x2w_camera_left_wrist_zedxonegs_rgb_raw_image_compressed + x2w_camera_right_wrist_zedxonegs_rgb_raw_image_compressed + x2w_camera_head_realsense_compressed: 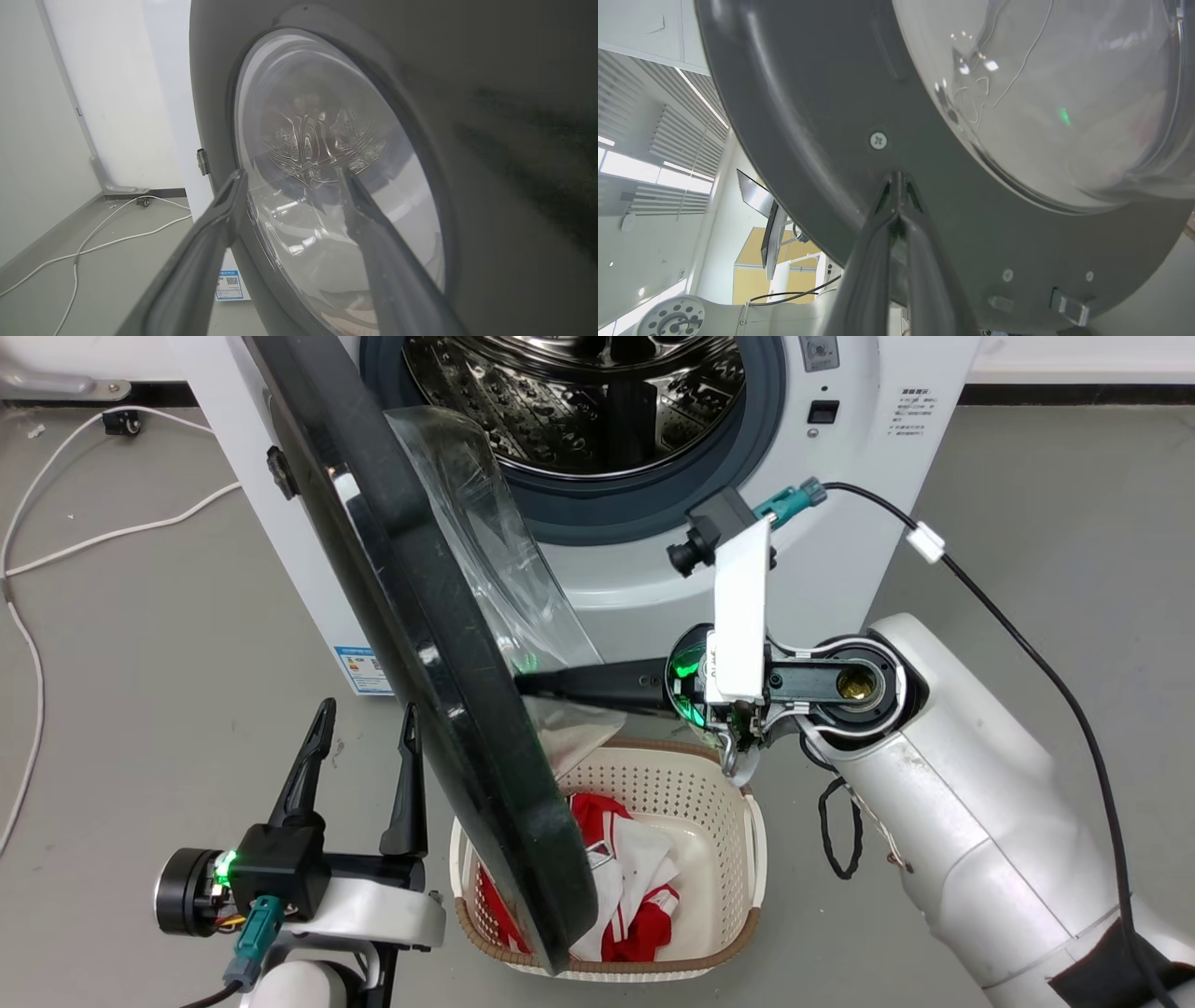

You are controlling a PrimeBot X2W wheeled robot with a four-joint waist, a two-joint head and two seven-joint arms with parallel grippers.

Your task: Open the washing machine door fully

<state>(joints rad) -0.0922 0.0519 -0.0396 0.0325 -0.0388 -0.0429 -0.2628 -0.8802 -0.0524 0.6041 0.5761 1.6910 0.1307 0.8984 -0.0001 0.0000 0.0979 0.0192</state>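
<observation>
- Fingers of the left gripper (368, 709) stood spread and empty at lower left, just beside the outer face of the washing machine door (401, 616).
- A cream laundry basket (742, 821) of red-and-white clothes (644, 873) sat under the door's lower edge.
- The door hung partly swung out, seen edge-on, with its glass bowl facing the drum (579, 401).
- The right gripper (527, 683), fingers pressed together, touched its tips to the door's inner face, just above the glass.
- Behind stood the white washing machine (831, 523), its drum mouth uncovered.

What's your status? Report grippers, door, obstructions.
Washing machine door partly open. Right gripper jaws shut, tips against its inner face. Left gripper jaws open outside it. Laundry basket beneath door's lower edge.
</observation>
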